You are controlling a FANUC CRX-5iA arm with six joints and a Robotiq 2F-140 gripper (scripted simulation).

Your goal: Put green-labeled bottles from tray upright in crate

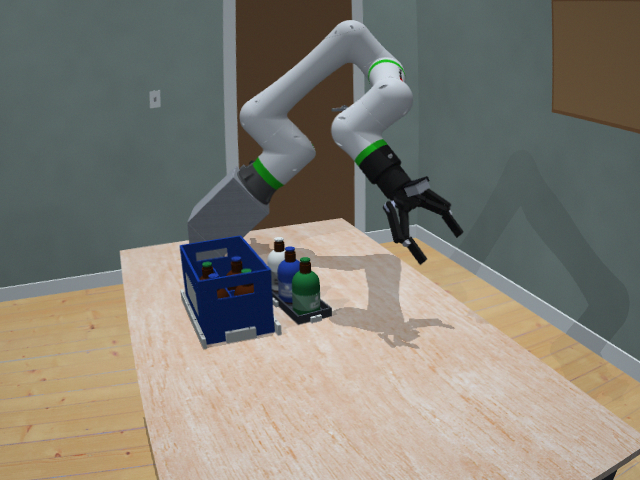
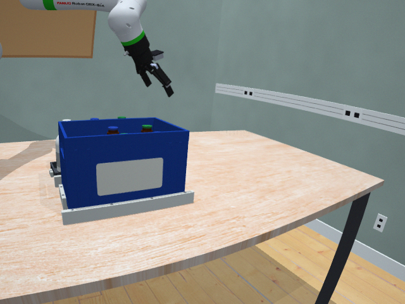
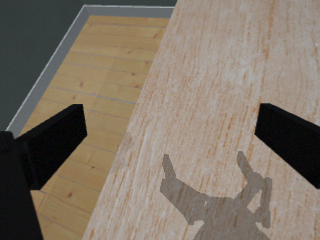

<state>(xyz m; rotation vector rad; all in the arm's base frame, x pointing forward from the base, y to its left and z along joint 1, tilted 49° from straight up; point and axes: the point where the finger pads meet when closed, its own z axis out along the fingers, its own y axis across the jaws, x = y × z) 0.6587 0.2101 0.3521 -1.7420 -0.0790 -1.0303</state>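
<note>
A blue crate (image 1: pixel 227 289) stands on the wooden table and holds several brown bottles with blue and green caps; it also shows in the exterior view (image 2: pixel 122 161). Right of it a black tray (image 1: pixel 307 314) carries a green-labeled bottle (image 1: pixel 305 286) at the front, a blue-labeled bottle (image 1: pixel 287 276) in the middle and a white-labeled bottle (image 1: pixel 277 260) at the back. My gripper (image 1: pixel 431 235) is open and empty, high in the air to the right of the tray, over the table's right edge. It also shows in the exterior view (image 2: pixel 157 85). The wrist view shows only my two fingers over the table edge and floor.
The crate sits in a grey bracket frame (image 2: pixel 127 208) on the table. The robot's base and arm (image 1: pixel 258 170) rise behind the crate. The table edge runs below my gripper, with wooden floor beyond it.
</note>
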